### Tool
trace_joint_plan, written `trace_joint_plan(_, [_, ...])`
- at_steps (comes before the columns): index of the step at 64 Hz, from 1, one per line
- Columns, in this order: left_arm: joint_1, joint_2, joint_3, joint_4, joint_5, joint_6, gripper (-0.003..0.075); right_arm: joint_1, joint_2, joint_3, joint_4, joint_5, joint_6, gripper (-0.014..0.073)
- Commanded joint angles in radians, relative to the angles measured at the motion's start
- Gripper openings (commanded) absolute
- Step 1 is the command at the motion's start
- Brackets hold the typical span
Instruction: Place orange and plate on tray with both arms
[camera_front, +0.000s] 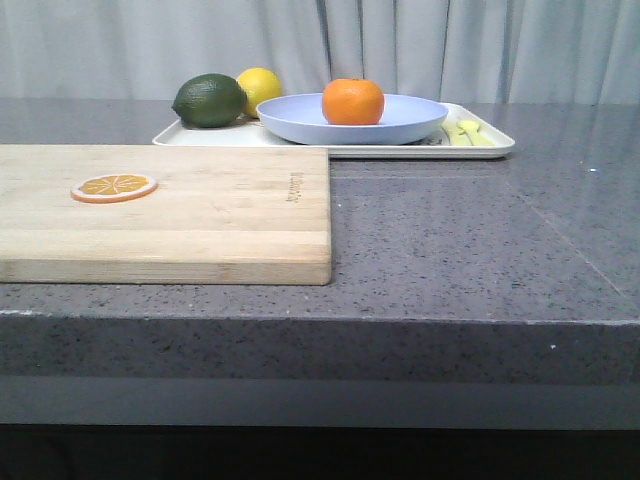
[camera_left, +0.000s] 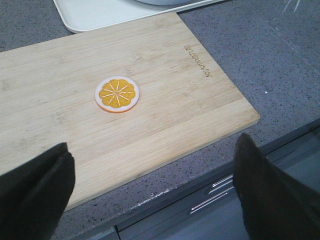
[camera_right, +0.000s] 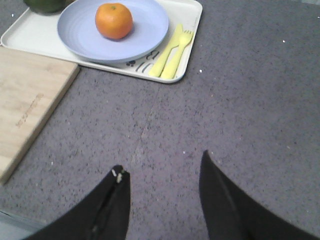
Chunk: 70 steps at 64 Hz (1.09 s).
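The orange (camera_front: 352, 101) (camera_right: 114, 20) rests in the pale lavender-blue plate (camera_front: 400, 125) (camera_right: 142, 35), and the plate sits on the white tray (camera_front: 485, 148) (camera_right: 192, 30) at the back of the counter. Neither arm shows in the front view. My left gripper (camera_left: 152, 150) hangs open over the front edge of the wooden cutting board, nothing between its fingers. My right gripper (camera_right: 162, 161) is open above bare grey counter, well short of the tray.
A wooden cutting board (camera_front: 220, 215) (camera_left: 165, 85) with a thin orange slice (camera_front: 113, 187) (camera_left: 117, 94) lies front left. A dark green fruit (camera_front: 209, 100), a yellow lemon (camera_front: 262, 85) and yellow cutlery (camera_right: 172, 50) share the tray. The counter's front edge (camera_front: 320, 318) is close.
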Motion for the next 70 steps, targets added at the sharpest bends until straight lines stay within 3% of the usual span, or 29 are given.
trace_joint_plan(1, [0.000, -0.002, -0.024, -0.007, -0.074, -0.002, 0.0618, -0.001, -0.099, 0.052, 0.002, -0.053, -0.032, 0.0351])
trace_joint_plan(25, [0.000, -0.002, -0.024, -0.007, -0.074, -0.002, 0.0618, -0.001, -0.389, 0.287, 0.078, 0.009, -0.032, 0.0351])
trace_joint_plan(44, [0.000, -0.002, -0.024, -0.007, -0.074, -0.002, 0.0617, -0.002, -0.413, 0.382, 0.078, -0.048, -0.032, 0.0349])
trace_joint_plan(51, [0.000, -0.002, -0.024, -0.007, -0.074, -0.002, 0.0609, -0.002, -0.413, 0.402, 0.076, -0.065, -0.032, 0.0278])
trace_joint_plan(56, [0.000, -0.002, -0.024, -0.007, -0.074, -0.002, 0.0557, -0.002, -0.413, 0.414, 0.076, -0.080, -0.032, 0.0183])
trace_joint_plan(70, [0.000, -0.002, -0.024, -0.007, -0.074, -0.002, 0.0248, -0.002, -0.413, 0.421, 0.076, -0.119, -0.032, -0.0043])
